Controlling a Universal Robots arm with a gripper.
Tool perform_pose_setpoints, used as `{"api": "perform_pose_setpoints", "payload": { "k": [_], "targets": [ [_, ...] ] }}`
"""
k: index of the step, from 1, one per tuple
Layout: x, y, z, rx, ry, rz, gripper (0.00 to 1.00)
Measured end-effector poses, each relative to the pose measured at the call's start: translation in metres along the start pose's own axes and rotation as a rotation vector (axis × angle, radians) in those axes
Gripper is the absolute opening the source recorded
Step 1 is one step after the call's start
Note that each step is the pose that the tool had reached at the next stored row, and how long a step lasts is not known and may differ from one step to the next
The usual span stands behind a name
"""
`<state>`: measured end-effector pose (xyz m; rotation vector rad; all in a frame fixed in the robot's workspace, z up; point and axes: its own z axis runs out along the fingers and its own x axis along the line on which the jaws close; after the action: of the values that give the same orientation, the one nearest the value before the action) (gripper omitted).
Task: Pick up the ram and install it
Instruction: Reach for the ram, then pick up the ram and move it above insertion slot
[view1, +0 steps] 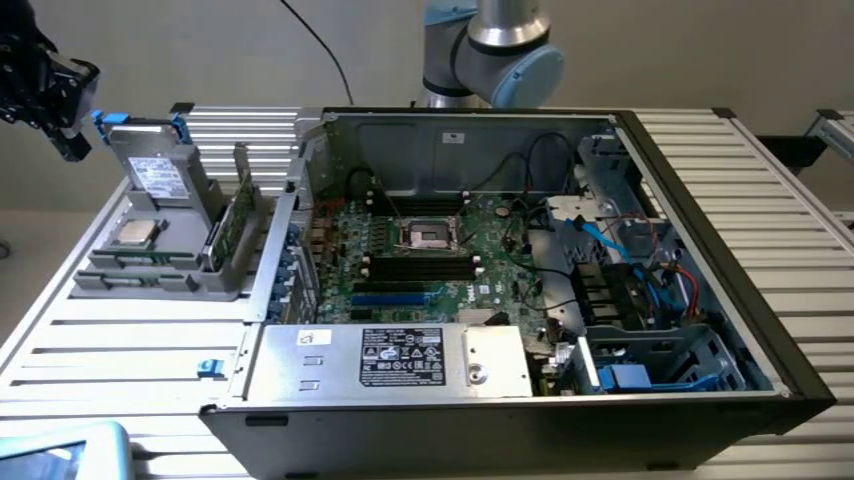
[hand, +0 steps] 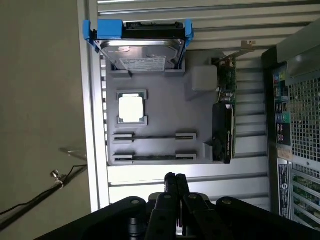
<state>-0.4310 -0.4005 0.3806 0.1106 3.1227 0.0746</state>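
One gripper (view1: 51, 95) hangs high over the gray holder (hand: 167, 107), clear of it and touching nothing. Its two fingers (hand: 169, 185) are pressed together with nothing between them.

One holder sits on the slatted table (view1: 120, 350), and everything else is placed from it. One hard drive (view1: 160, 170) in a blue bracket stands upright at one end of the holder. One square silver processor (view1: 134, 235) lies flat in the pocket near the holder's middle. Two rows of paired brackets cross the end opposite the hard drive.

The ram (view1: 147, 260) stands on edge as a thin strip in the row just beside the processor, untouched and well apart from the gripper. Whether the second row holds another stick I cannot tell.

Two cards stand along the holder's side nearest the case: one green card (hand: 227, 75) with a metal bracket and one darker card (hand: 223, 132).

One open computer case (view1: 747, 300) lies just beside the holder. Its motherboard (view1: 467, 250) faces up, with the black slots (view1: 420, 266) near its centre.
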Motion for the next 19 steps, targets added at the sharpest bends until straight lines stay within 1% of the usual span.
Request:
{"api": "perform_pose_setpoints", "payload": {
  "k": [6,9,19],
  "targets": [
    [0.005,0.0095,0.002,0.0004,0.0016,0.0,0.11],
    [0.011,0.0128,0.0025,0.0004,0.0017,0.0,0.11],
    [0.011,0.0134,0.0026,0.0004,0.0016,0.0,0.11]
  ]
}}
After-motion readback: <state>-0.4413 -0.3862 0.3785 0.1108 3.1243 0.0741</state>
